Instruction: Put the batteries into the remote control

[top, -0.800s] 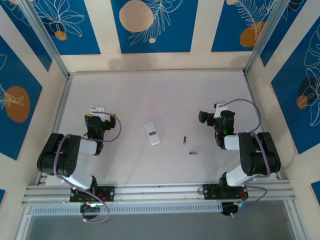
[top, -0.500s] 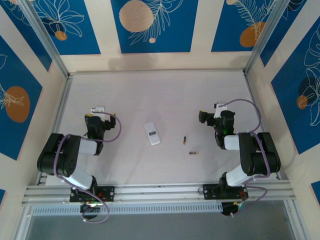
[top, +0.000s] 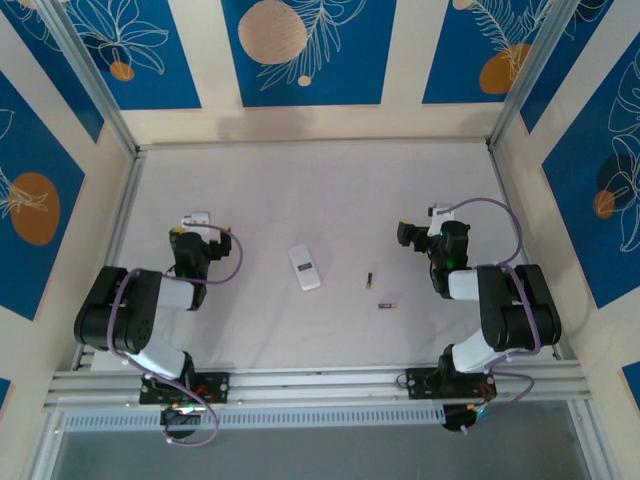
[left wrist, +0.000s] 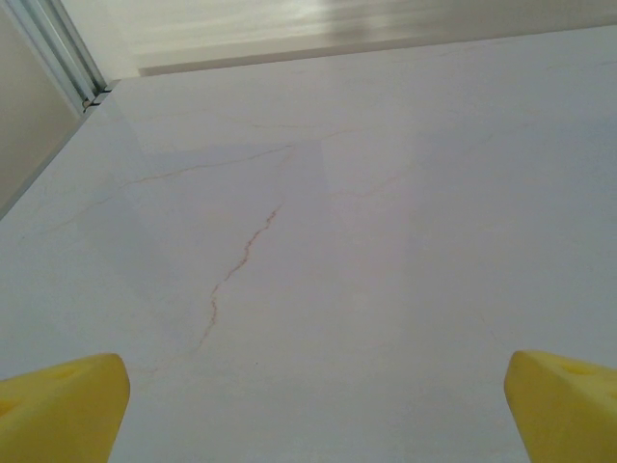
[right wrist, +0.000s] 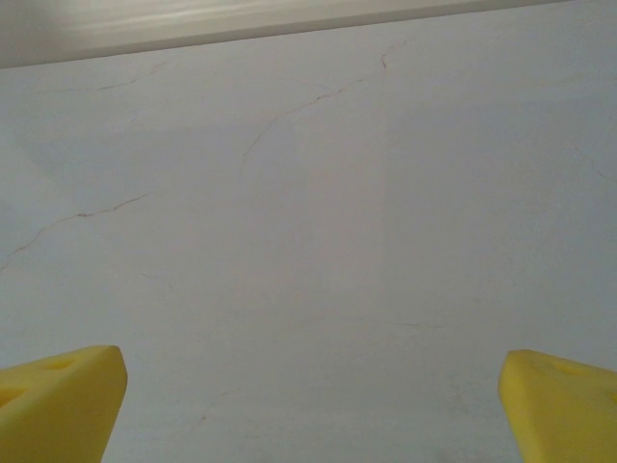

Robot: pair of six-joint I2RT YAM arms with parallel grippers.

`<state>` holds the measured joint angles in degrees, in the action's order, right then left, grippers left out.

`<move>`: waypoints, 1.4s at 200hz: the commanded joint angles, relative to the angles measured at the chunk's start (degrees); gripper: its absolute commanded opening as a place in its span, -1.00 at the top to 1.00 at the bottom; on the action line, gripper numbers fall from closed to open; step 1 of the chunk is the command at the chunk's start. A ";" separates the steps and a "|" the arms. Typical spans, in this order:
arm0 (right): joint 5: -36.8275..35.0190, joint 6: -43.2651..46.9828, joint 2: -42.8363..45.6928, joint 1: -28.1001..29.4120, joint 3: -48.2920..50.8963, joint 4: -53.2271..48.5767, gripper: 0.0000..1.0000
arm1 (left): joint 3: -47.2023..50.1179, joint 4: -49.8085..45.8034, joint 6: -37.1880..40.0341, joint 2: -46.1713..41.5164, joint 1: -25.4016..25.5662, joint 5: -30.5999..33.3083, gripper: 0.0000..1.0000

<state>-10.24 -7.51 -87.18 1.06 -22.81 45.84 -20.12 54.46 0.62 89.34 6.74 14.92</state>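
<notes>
The remote control (top: 306,267) lies flat on the worktop (top: 330,180), about the middle, between the two arms; the two batteries (top: 368,281) lie a little to its right, apart from each other and from the remote control, nearer the right arm; the left fingers (left wrist: 58,410) stand wide apart and hold nothing; the right fingers (right wrist: 564,405) stand wide too, with bare worktop between them.

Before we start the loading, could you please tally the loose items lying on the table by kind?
Remote control: 1
Batteries: 2, the farther battery and the nearer battery, lying apart from each other
Total: 3
</notes>
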 commanded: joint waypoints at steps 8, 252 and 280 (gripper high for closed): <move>1.36 0.85 -0.10 -0.58 -0.70 1.18 -0.99 | -0.35 1.04 0.78 0.18 -0.77 -1.29 -1.00; -11.10 -48.50 29.55 46.23 -12.53 -58.31 -0.99 | -27.24 -49.29 -33.02 -6.17 14.64 -27.23 -0.90; -10.27 -52.49 20.29 52.36 -13.57 -52.96 -0.99 | -31.86 -46.66 -32.87 3.08 16.13 -32.29 -0.75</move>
<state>-16.34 -53.67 -61.04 49.84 -35.66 -10.66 -47.22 2.90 -32.58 87.20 21.56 -10.41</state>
